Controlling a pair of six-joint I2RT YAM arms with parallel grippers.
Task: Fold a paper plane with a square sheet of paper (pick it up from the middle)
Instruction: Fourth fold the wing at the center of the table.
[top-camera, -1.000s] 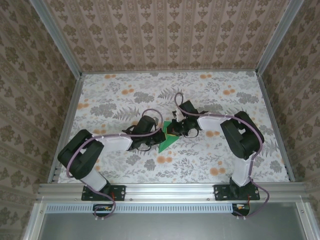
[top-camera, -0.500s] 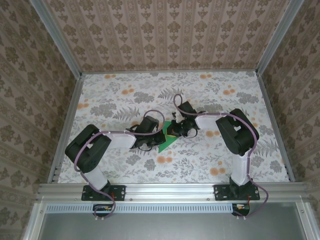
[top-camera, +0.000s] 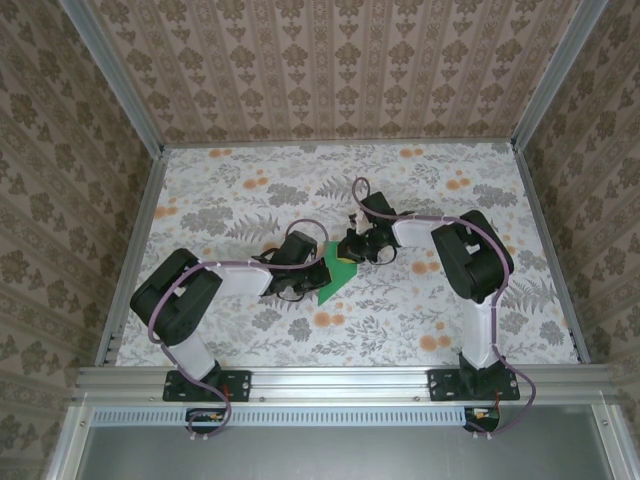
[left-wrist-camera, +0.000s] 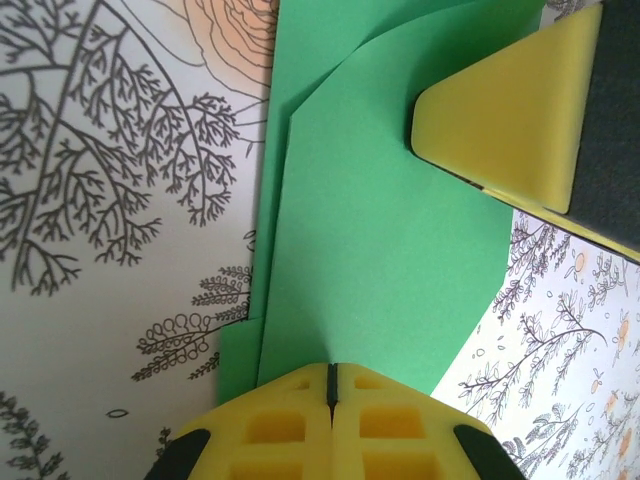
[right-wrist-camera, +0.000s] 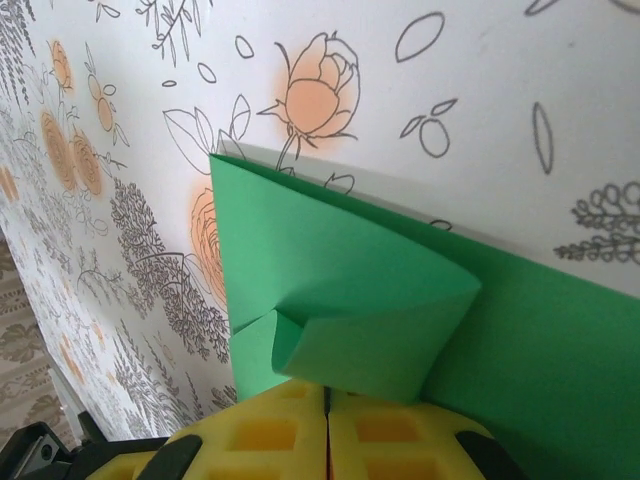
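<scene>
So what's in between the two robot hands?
The green paper, partly folded, lies between the left gripper and the right gripper. The top view shows it; the left wrist view shows it closer.

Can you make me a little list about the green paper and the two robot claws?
sheet of paper: bright green, partly folded, one flap curled over
where: lying on the flowery table, near the middle
left gripper: shut, tips at the paper's near edge
right gripper: shut, tips at the curled flap
pinching or just pressing: cannot tell
plane finished: not yet
</scene>
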